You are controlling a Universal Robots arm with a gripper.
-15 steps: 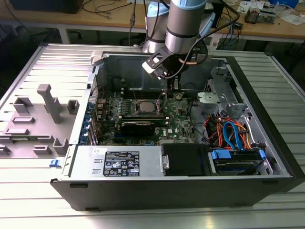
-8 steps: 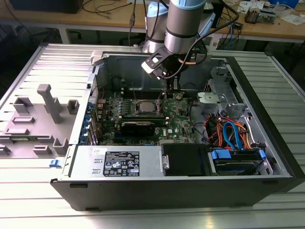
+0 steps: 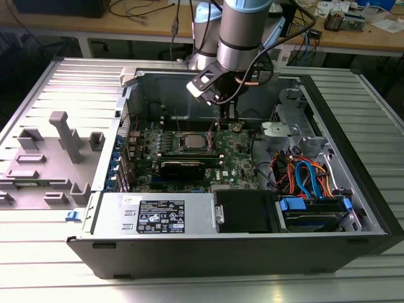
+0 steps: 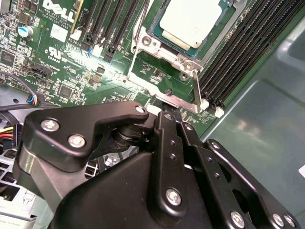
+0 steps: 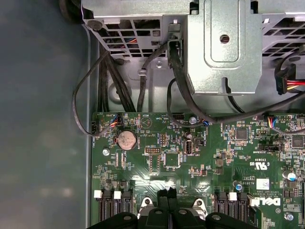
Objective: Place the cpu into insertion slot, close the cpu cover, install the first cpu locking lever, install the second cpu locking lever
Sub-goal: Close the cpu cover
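The gripper [image 5: 167,193] has its jaws clenched, tips pressed together low over the green circuit board [image 5: 205,157]. Whether they pinch anything, I cannot tell.

In the second wrist view, a thin silver bar [image 4: 198,88] lies just beyond the jaws, running back to a corner of the cpu cover [image 4: 188,62]. The cover stands open beside the insertion slot [image 4: 157,36]. The cpu [image 4: 190,21] sits inside the slot, its pale metal top showing uncovered. Long black memory slots [image 4: 238,62] flank the socket.

Writing is plentiful. White lettering is printed on the board in both wrist views, and a small white sticker [image 5: 262,183] is stuck on it close to the jaws. In the first wrist view, a round coin battery [image 5: 127,139] sits farther out from the jaws. Beyond it, black cables [image 5: 109,81] loop up to a grey metal drive cage [image 5: 224,47].

The exterior view shows the arm reaching down into the open computer case [image 3: 353,208], with the jaws just beside the socket on the exterior view's right. A power supply bearing a white label [image 3: 161,218] lies well away from the jaws, and blue and orange cables [image 3: 309,177] lie off toward the exterior view's right. Grey plastic fixtures [image 3: 66,136] stand outside the case on the exterior view's left.
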